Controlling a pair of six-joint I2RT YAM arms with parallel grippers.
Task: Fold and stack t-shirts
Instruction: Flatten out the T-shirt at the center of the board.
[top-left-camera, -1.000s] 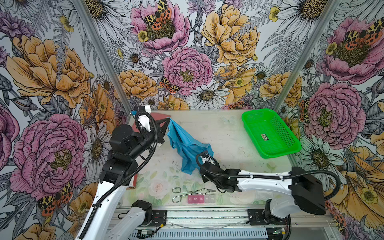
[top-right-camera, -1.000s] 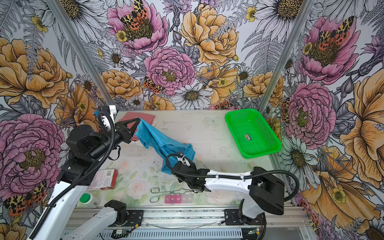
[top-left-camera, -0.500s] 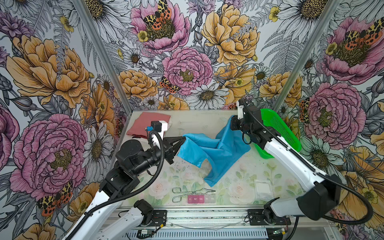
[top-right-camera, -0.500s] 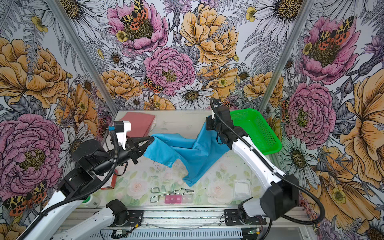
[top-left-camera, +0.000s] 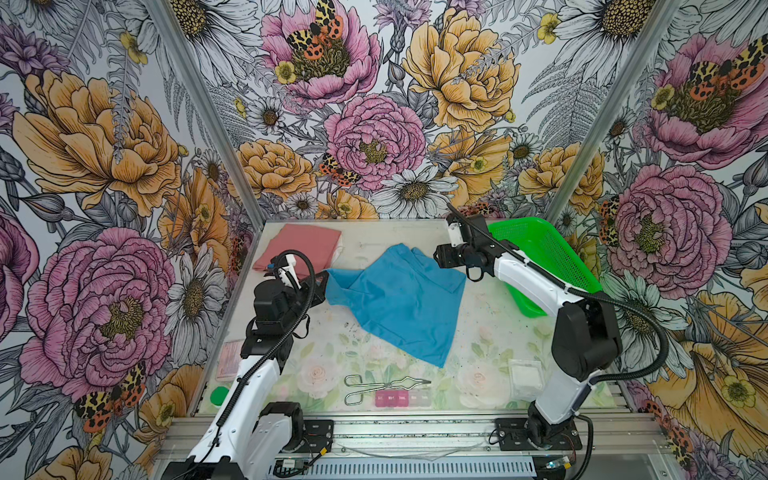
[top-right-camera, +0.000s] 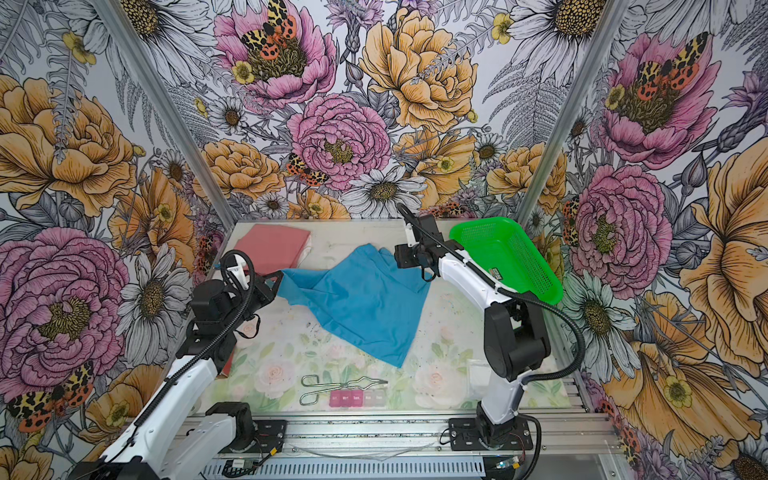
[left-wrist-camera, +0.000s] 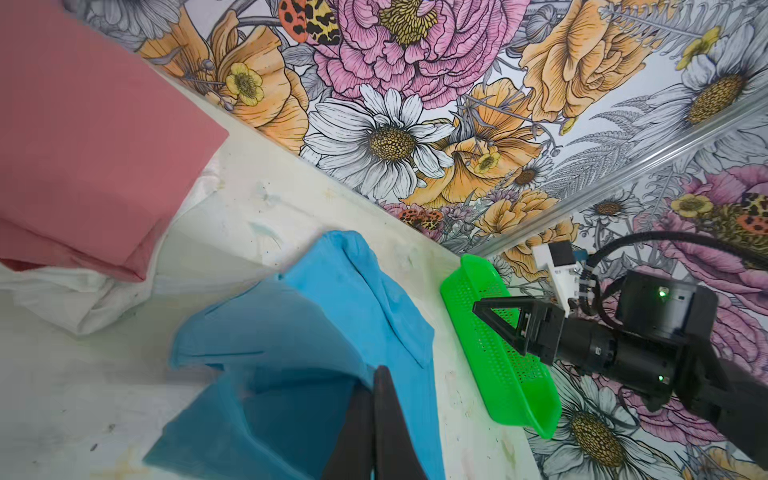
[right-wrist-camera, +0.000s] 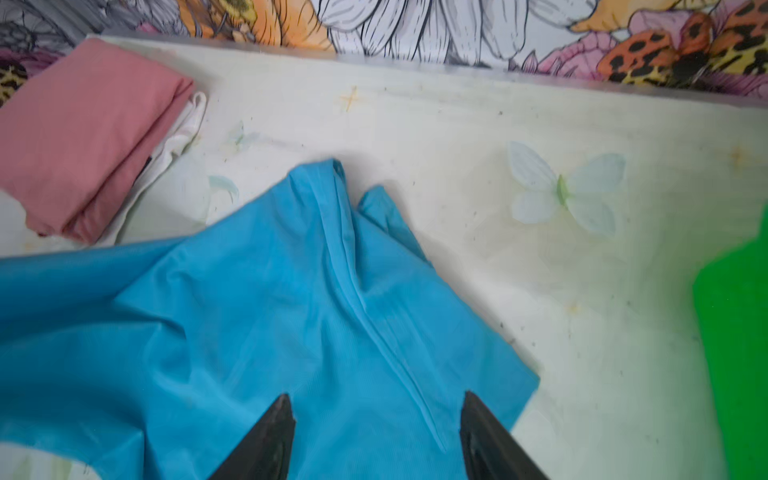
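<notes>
A sky-blue t-shirt (top-left-camera: 399, 299) (top-right-camera: 357, 303) lies spread and creased across the middle of the table. My left gripper (top-left-camera: 323, 279) (left-wrist-camera: 376, 374) is shut on the blue shirt's (left-wrist-camera: 316, 332) left corner, holding it slightly lifted. Over the blue shirt's (right-wrist-camera: 270, 311) far right corner hovers my right gripper (top-left-camera: 438, 259) (right-wrist-camera: 376, 399), open, with nothing between its fingers. A folded salmon-pink t-shirt (top-left-camera: 299, 247) (right-wrist-camera: 83, 137) sits at the back left on top of a white t-shirt (left-wrist-camera: 83, 291).
A green mesh basket (top-left-camera: 540, 257) stands at the back right, close behind my right arm. Metal tongs (top-left-camera: 382, 384) and a pink pill box (top-left-camera: 401, 398) lie near the front edge. A white gauze square (top-left-camera: 525, 374) is front right, a green lid (top-left-camera: 219, 395) front left.
The blue shirt went from hanging bunched at the left to stretched between both grippers. My right gripper has now opened and let go, and the right side has dropped onto the table.
</notes>
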